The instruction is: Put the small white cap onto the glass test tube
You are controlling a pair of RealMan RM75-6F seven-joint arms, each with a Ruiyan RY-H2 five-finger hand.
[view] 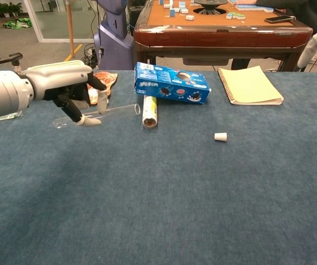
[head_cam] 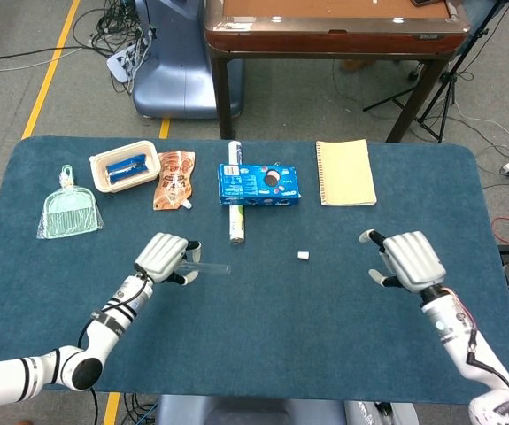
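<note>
Head view: right hand point(head_cam: 409, 259) spread, empty | chest view: left hand point(view: 64, 83) gripping lifted test tube point(view: 100, 113)

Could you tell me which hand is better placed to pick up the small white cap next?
Right. The right hand is open and free to the right of and above the small white cap, while the left hand holds the glass test tube.
</note>
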